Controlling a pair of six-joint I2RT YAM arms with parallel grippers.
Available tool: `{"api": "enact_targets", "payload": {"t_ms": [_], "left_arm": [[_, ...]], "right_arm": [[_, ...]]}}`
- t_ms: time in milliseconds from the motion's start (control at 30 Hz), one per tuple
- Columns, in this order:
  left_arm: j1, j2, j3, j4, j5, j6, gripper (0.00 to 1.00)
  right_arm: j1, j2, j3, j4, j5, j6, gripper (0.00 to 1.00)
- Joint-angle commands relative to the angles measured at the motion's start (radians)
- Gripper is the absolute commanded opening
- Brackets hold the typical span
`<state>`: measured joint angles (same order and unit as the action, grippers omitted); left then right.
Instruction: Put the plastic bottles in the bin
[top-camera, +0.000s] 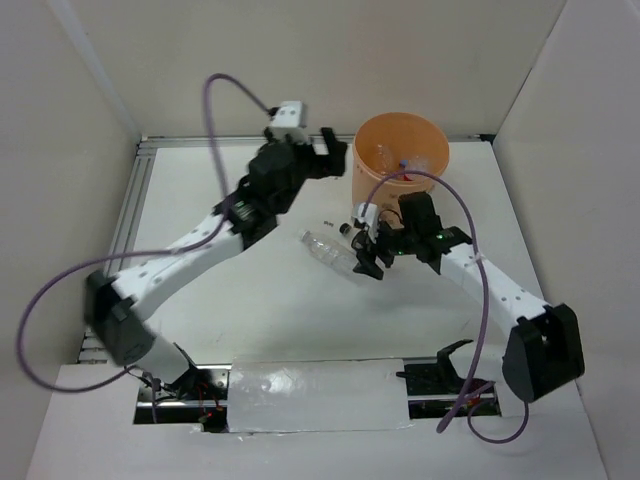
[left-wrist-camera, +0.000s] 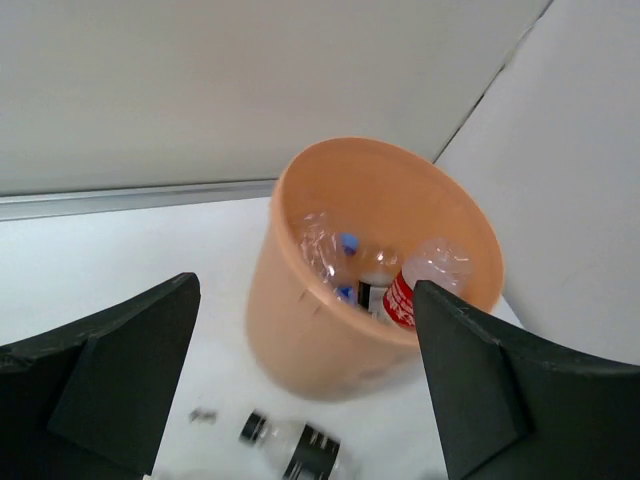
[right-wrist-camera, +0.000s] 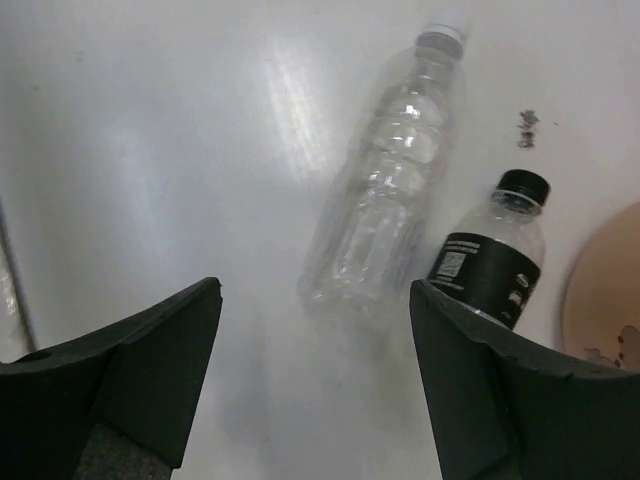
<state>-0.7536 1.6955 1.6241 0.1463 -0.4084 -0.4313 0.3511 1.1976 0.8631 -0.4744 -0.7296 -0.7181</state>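
no text is coming through legibly. the black-labelled bottle (right-wrist-camera: 489, 268) is showing a white square code and tiny white print, too small to read; the red-labelled bottle (left-wrist-camera: 412, 290) inside the bin (left-wrist-camera: 285, 320) is showing only blur.

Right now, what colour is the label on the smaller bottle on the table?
Black with pale print; the small bottle shows best in the right wrist view.

Plain beige walls (top-camera: 300, 50), glossy white tabletop (top-camera: 270, 305), aluminium rail (top-camera: 190, 141) behind

gripper (right-wrist-camera: 315, 288): spread wide | clear bottle (right-wrist-camera: 385, 190), black-label bottle (right-wrist-camera: 493, 262): lying adjacent
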Motion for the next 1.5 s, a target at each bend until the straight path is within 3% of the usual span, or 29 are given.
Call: {"api": "enact_targets", "payload": {"t_ms": [0,100,233,333,500,600,767,833,933,967,1100,1233,1367,1467], "left_arm": [[0.007,-0.384,-0.28,0.108,-0.107,0.107,1.0],[0.026,-0.642,-0.6,-0.028,-0.162,0.053,1.0],[0.037,-0.909,-0.821,-0.212,-0.171,-0.094,1.0],[0.025,-1.017,-0.92,-0.358,-0.153,-0.235,1.0],[-0.045,-1.129,-1.027,-0.427,-0.144,-0.346,1.0],[-0.075,-1.119,-1.049,-0.413,-0.118,-0.356,1.0],[-0.122,-1.051,-1.069,-0.337,-0.06,-0.347,1.0],[-0.131,-1.051,-1.095,-0.274,-0.034,-0.336,1.0],[-0.141,-1.07,-1.141,-0.182,0.066,-0.311,1.0],[-0.141,-1.07,-1.141,-0.159,0.066,-0.311,1.0],[-0.141,-1.119,-1.175,-0.042,0.157,-0.329,1.0],[-0.141,-1.065,-1.163,0.044,0.171,-0.394,1.0],[-0.141,-0.839,-1.045,0.068,0.155,-0.464,1.0],[-0.141,-0.595,-0.89,0.046,0.155,-0.55,1.0]], "right_arm": [[0.055,0.094,0.037,0.297,0.247,0.29,0.83],[0.138,0.196,0.103,0.346,0.352,0.342,0.91],[0.192,0.35,0.172,0.332,0.41,0.365,0.95],[0.226,0.431,0.195,0.341,0.478,0.365,0.95],[0.259,0.543,0.228,0.304,0.567,0.344,0.95],[0.272,0.568,0.237,0.272,0.524,0.313,0.84],[0.285,0.548,0.281,0.172,0.382,0.24,0.43],[0.27,0.531,0.338,0.096,0.212,0.2,0.32],[0.215,0.464,0.558,-0.054,-0.014,0.186,0.27],[0.215,0.464,0.559,-0.055,-0.031,0.186,0.25],[0.155,0.43,0.819,-0.043,-0.018,0.27,0.25],[0.047,0.43,0.961,0.054,0.064,0.373,0.25],[-0.046,0.441,1.01,0.157,0.264,0.405,0.25],[-0.151,0.487,1.038,0.157,0.256,0.405,0.3]]}}
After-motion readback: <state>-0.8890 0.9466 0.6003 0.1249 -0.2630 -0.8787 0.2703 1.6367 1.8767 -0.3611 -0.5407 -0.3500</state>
